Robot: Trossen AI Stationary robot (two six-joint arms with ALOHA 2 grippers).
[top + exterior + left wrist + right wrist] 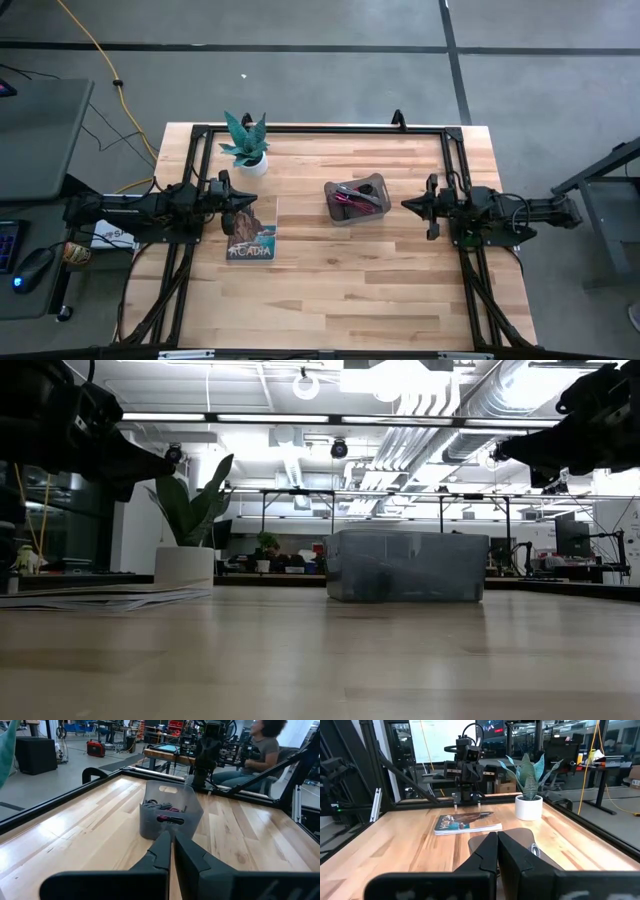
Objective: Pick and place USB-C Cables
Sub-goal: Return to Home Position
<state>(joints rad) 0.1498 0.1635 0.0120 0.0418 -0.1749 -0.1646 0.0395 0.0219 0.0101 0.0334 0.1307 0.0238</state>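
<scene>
The USB-C Cables point(348, 197) are seen bundled inside the grey translucent bin point(383, 190), which is set between the two grippers, nearer the right one. The left gripper point(251, 206) is held above the table with its fingers point(162, 851) pressed together and nothing pinched. The bin is found straight ahead of it, and the book point(252, 240) lies just beneath and beside it. The potted plant point(247, 150) is stood near it on the side away from the book. The right gripper point(406, 204) is raised too, its fingers point(487, 851) closed on nothing and pointed at the bin just in front.
</scene>
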